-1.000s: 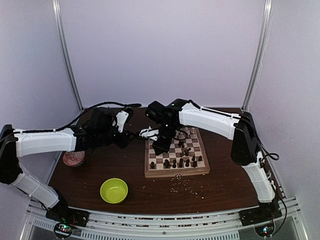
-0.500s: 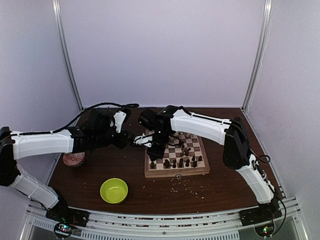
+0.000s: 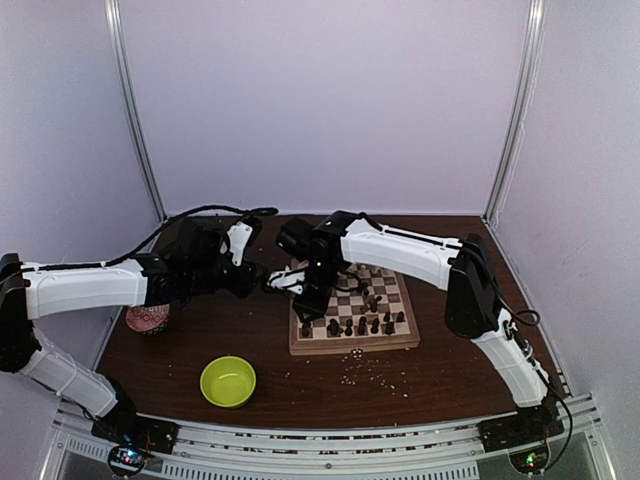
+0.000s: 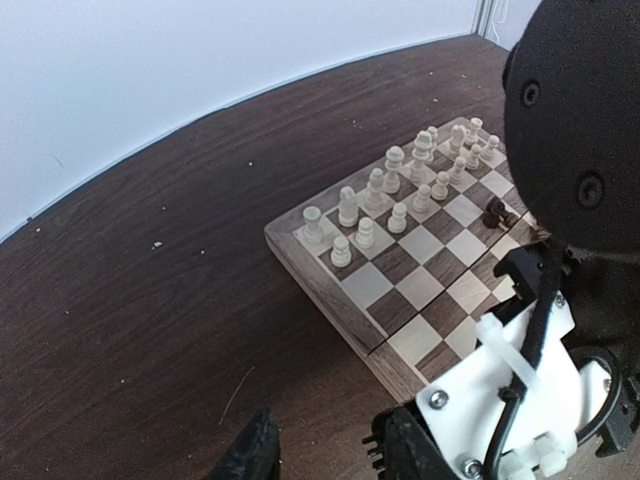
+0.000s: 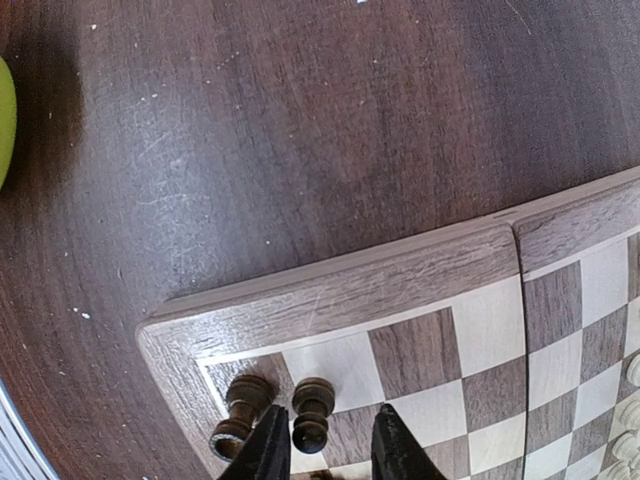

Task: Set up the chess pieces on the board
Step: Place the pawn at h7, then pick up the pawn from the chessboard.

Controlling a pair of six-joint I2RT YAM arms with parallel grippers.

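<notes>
Over the last second I've shifted the right arm slightly left over the board (image 3: 350, 347). It has sat nearly still for the last half second, so I read that as arrival, not transit. The right gripper (image 5: 330, 452) now hangs over the board's near-left corner with its fingers parted. A dark pawn (image 5: 312, 410) stands in the gap, nearer one finger, and I can't see either finger pressing it, so I call it released or not yet taken. A second dark piece (image 5: 240, 405) stands just beside it on the corner square, upright.

The left gripper (image 4: 325, 462) has barely shifted. It hovers above bare table just off the board's left edge, spread wide and holding nothing.

The pale pieces (image 4: 400, 190) fill two tidy rows on the far side. One dark piece (image 4: 493, 212) sits stray mid-board close to them. The rest of the dark pieces (image 3: 350, 325) crowd the near rows, not fully lined up. The green bowl (image 3: 228, 381) and crumbs (image 3: 370, 372) are off the board.

My guess is the dark side is half done and the corner is being filled. The risk is a finger tipping the upright neighbour
</notes>
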